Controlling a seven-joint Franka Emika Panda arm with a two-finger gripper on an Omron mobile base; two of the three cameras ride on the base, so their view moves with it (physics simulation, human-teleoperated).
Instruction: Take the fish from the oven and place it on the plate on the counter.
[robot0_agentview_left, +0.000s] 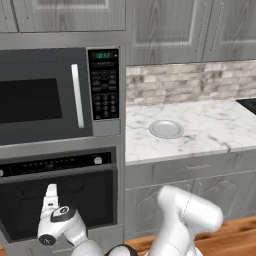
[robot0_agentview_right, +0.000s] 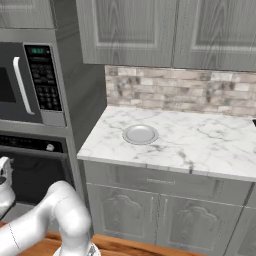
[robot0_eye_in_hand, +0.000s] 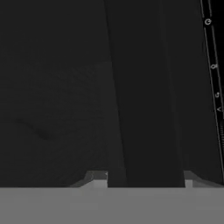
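Observation:
The oven (robot0_agentview_left: 92, 200) sits low on the left, its dark glass door under a black control strip (robot0_agentview_left: 60, 163). My white hand (robot0_agentview_left: 50, 197) is pressed up against that door. In the hand view my gripper (robot0_eye_in_hand: 144, 181) straddles a dark bar (robot0_eye_in_hand: 148, 109) on the door front. The right fingertip (robot0_eye_in_hand: 189, 180) is at the bar's edge, and a narrow gap shows beside the left one. The fish is hidden. On the white marble counter (robot0_agentview_left: 210, 125) lies the round pale plate (robot0_agentview_left: 166, 129), with nothing on it, also seen from the right (robot0_agentview_right: 140, 134).
A microwave (robot0_agentview_left: 40, 100) with a vertical silver handle and keypad sits directly above the oven. Grey cabinets (robot0_agentview_right: 165, 200) run under the counter, and a brick backsplash (robot0_agentview_right: 180, 90) stands behind it. A dark cooktop corner (robot0_agentview_left: 248, 104) shows at the far right.

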